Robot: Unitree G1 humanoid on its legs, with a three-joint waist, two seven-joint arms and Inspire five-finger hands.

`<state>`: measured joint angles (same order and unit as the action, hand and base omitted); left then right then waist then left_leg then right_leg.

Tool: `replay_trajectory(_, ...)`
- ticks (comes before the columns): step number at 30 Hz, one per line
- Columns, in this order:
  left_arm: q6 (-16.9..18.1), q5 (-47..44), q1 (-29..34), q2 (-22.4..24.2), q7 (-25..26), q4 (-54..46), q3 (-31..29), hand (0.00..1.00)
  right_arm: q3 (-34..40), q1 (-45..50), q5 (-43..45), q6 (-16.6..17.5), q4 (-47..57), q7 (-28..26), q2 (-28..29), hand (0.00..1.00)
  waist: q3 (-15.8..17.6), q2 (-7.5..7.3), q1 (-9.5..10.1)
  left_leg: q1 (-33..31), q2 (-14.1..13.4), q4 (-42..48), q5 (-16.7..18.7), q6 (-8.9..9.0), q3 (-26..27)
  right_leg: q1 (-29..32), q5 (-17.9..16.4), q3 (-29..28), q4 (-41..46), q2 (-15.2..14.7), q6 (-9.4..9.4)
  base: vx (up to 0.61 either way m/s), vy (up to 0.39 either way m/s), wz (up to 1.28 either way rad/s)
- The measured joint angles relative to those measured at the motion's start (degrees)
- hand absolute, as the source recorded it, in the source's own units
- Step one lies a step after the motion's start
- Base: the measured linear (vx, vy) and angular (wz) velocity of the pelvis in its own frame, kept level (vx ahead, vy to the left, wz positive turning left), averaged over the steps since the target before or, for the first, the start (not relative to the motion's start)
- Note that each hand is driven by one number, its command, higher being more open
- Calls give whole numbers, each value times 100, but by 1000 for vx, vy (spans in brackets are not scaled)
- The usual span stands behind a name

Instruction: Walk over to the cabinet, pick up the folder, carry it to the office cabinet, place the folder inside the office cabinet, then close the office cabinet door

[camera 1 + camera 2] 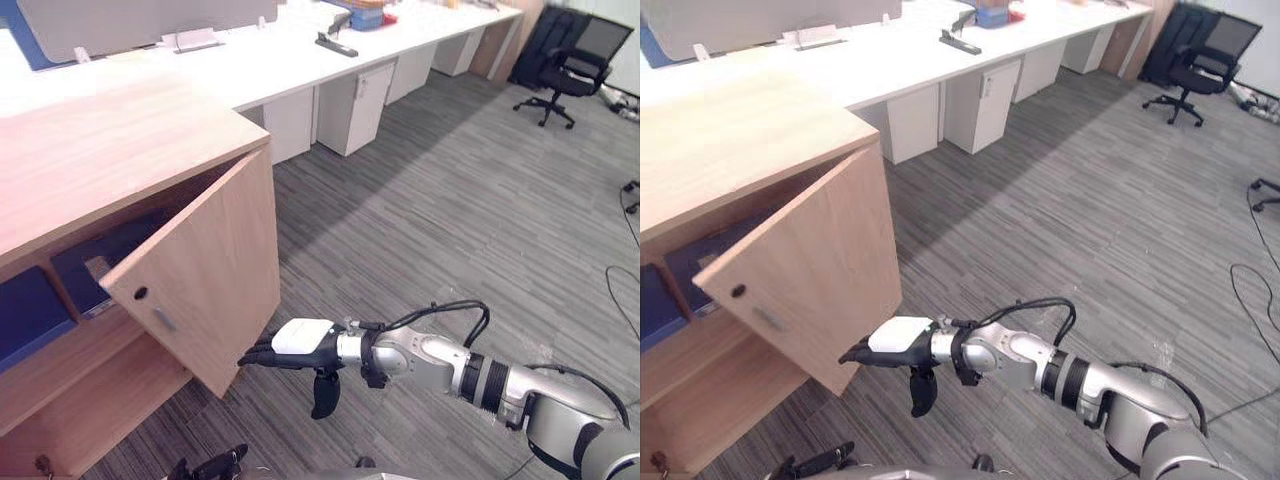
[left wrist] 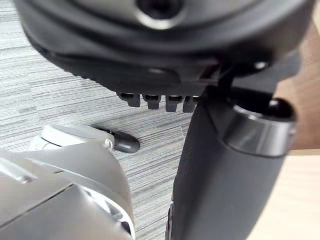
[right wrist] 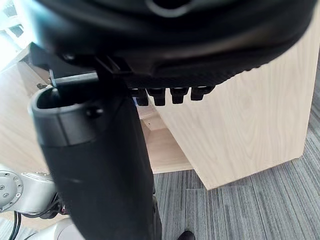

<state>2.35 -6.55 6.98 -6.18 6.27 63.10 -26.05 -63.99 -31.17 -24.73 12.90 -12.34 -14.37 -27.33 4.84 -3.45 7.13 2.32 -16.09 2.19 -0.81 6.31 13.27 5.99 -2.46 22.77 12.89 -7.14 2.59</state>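
The wooden office cabinet (image 1: 110, 150) stands at the left with its door (image 1: 210, 280) swung half open. Behind the door, on the upper shelf, a dark blue folder (image 1: 100, 262) sits, with a second blue folder (image 1: 28, 318) beside it. My right hand (image 1: 300, 345) reaches in from the lower right, open and holding nothing. Its straight fingers point at the door's outer face near the bottom corner; I cannot tell if they touch. The right wrist view shows the same door (image 3: 240, 130) just past the fingers. My left hand (image 1: 215, 465) hangs low at the bottom edge, open and holding nothing.
A long white desk (image 1: 300, 55) with white drawer units (image 1: 355, 105) runs along the back. A black office chair (image 1: 565, 75) stands at the far right. Grey carpet (image 1: 450, 220) spreads to the right of the cabinet.
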Motion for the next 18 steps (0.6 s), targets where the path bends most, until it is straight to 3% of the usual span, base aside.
replay_trajectory(1,0,-27,30,25,-34,-12,9,100,20,179,-1,-33,-34,7,-5,100,8,-13,11,-20,68,71,71,41,-102,47,-147,46,282,-156,47,-23,94,72)
replay_trajectory(2,3,-84,99,40,-80,-21,67,100,39,531,-12,-71,-195,7,3,100,15,-102,26,-92,299,223,171,128,-323,149,-468,131,839,-552,155,-24,76,104)
replay_trajectory(3,7,-127,141,35,-128,-25,131,100,65,895,-66,-110,-432,8,62,100,30,-169,31,-211,576,343,239,98,-642,152,-759,236,1295,-958,177,-29,50,126)
replay_trajectory(4,8,-136,141,28,-144,-41,170,100,135,1096,-149,-125,-559,7,107,100,26,-178,27,-299,708,408,266,75,-868,147,-875,224,1426,-1075,78,-29,9,173)
replay_trajectory(5,39,-135,143,22,-169,-118,290,100,336,1477,-271,-193,-857,11,218,100,31,-114,36,-489,894,504,334,-44,-1400,107,-1103,28,1507,-1025,-412,-26,-19,180)
replay_trajectory(6,80,-135,101,22,-168,-149,335,100,626,1765,-277,-249,-1070,16,313,100,87,11,65,-606,1004,547,370,-143,-1878,109,-1237,-449,1508,-768,-1169,-31,-33,205)
replay_trajectory(7,91,-139,19,2,-159,-172,361,100,1070,2034,-275,-287,-1262,41,475,100,171,90,83,-681,1094,555,359,-193,-2308,153,-1138,-1440,1608,-385,-1713,-29,-30,189)
replay_trajectory(8,94,-149,-63,-57,-146,-161,418,100,1518,2251,-268,-342,-1477,153,677,100,270,191,63,-792,1206,558,321,-247,-2723,317,-960,-2391,1974,-124,-1656,-39,-112,257)
replay_trajectory(9,95,-174,-159,-151,-103,-167,522,100,2471,2632,-216,-437,-1950,444,1176,100,338,341,-94,-1028,1326,578,148,-211,-3541,331,-1426,-3678,1941,442,-723,-42,-154,292)
replay_trajectory(10,96,-171,-205,-258,-82,-164,571,100,3001,2780,-151,-557,-2278,630,1479,100,329,295,-241,-1175,1529,537,63,-174,-4021,211,-1598,-4156,1617,615,-336,-53,-217,287)
replay_trajectory(11,96,-169,-241,-326,-76,-165,621,100,3308,2825,2,-665,-2528,744,1643,100,312,239,-310,-1250,1676,479,-29,-116,-4293,135,-1620,-4267,1325,626,-223,-108,-330,275)
replay_trajectory(12,87,-166,-378,-325,-49,-136,670,100,4008,2840,299,-797,-3246,965,1895,100,334,210,-398,-1241,1831,234,-113,-81,-4765,-27,-1637,-3893,1197,518,117,-102,-334,243)
replay_trajectory(13,88,-169,-377,-216,-41,-177,620,100,4626,2810,643,-985,-4067,1147,2097,100,299,238,-284,-1327,1876,265,-162,-28,-4797,-137,-1583,-3505,965,359,39,-85,-274,211)
replay_trajectory(15,55,-183,-208,85,-37,-195,476,100,5138,2877,1026,-1189,-4980,1421,2048,100,239,344,-255,-1452,2115,920,-78,-83,-4392,-429,-1582,-2920,754,242,79,5,-99,149)
replay_trajectory(16,62,-195,-114,151,-48,-240,472,100,5455,2830,1334,-1362,-5262,1478,2065,100,242,323,-206,-1396,2108,683,-232,50,-4561,-467,-1613,-2750,743,232,95,34,-159,146)
replay_trajectory(18,53,-433,11,317,-94,-262,411,100,5622,2841,1368,-1445,-5498,1665,2049,100,232,253,-128,-1336,2048,172,-548,107,-4988,-646,-1570,-2298,453,240,64,34,-143,105)
